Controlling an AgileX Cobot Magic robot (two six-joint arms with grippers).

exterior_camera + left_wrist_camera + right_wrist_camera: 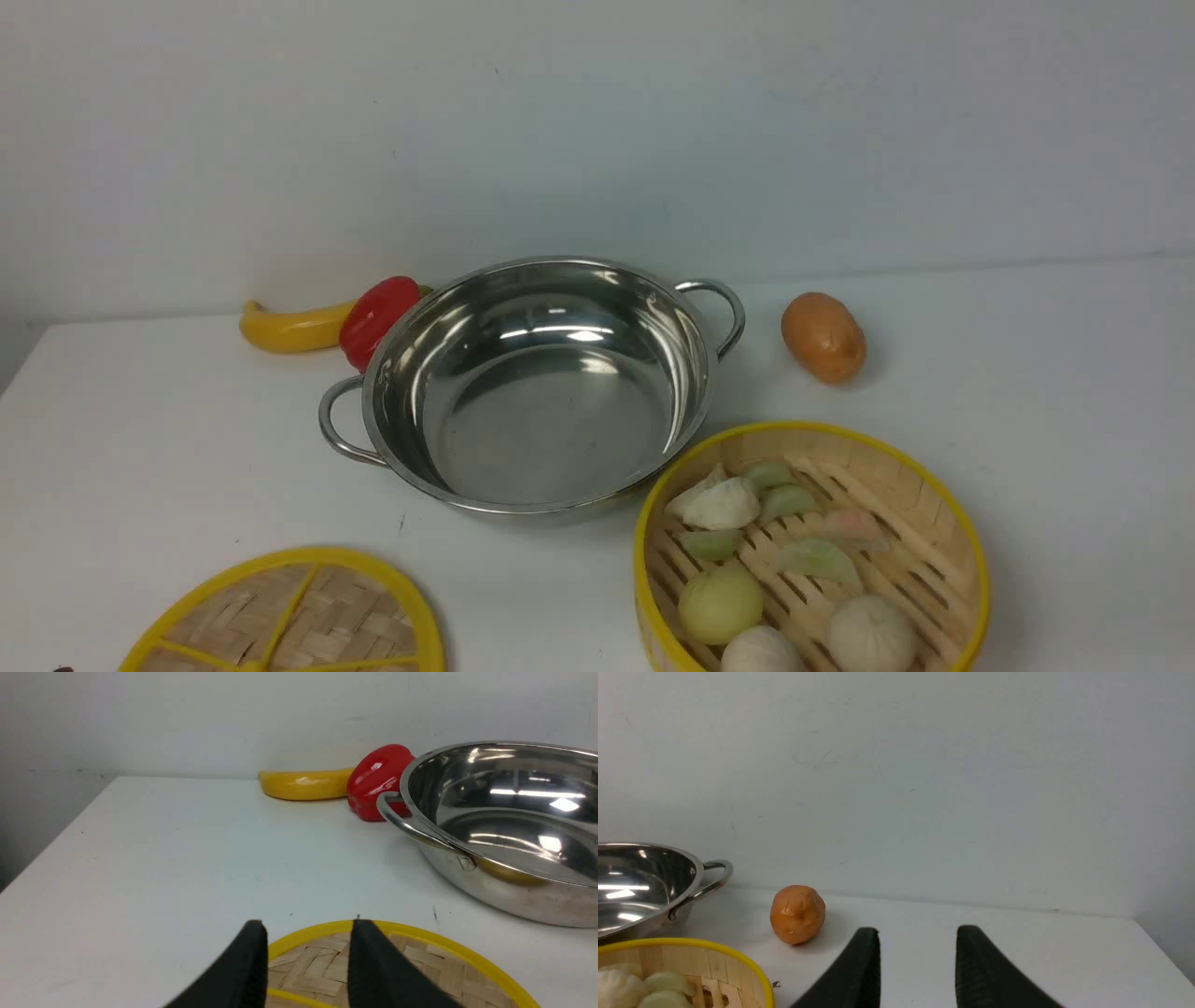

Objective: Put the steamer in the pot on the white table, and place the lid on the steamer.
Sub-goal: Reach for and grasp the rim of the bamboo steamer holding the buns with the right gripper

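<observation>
Two sets of jaws standing open, gripping nothing. Left jaws hovering over rim of lid (420, 966); right jaws hanging above bare desk (1064, 952), near steamer (682, 961).

Steamer sitting on desk at front right, holding buns (719, 602) and dumplings (817, 558), just beside pot (537, 392); contact not determinable. Pot sitting mid-desk. Lid lying flat at front left, apart from pot and steamer.

Banana (289, 329) and pepper (373, 317) lying behind pot's left handle. Potato (823, 336) lying right of pot.
</observation>
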